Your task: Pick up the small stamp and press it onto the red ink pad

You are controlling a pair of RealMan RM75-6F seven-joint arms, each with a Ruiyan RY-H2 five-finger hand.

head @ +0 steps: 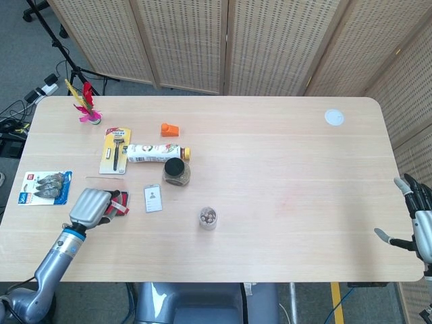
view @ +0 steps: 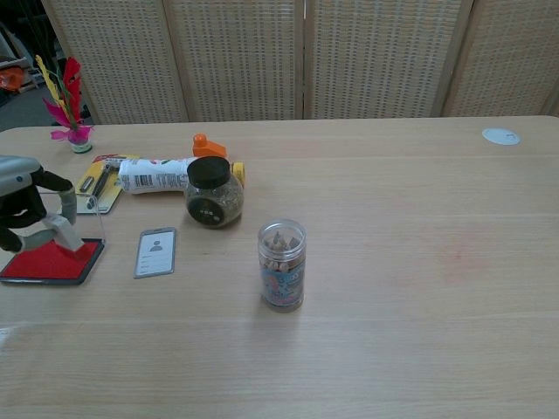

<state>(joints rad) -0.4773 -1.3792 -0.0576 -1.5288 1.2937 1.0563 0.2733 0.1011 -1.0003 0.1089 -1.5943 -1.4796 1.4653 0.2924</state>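
My left hand (view: 24, 205) pinches the small white block-shaped stamp (view: 66, 234) between thumb and fingers, its lower end lifted above the flat red ink pad in its black tray (view: 45, 262) near the desk's left edge. From the head view my hand (head: 91, 206) covers most of the pad. A grey ID card (view: 156, 251) lies just beside the pad. My right hand (head: 420, 223) hangs off the desk's right edge, fingers spread, holding nothing.
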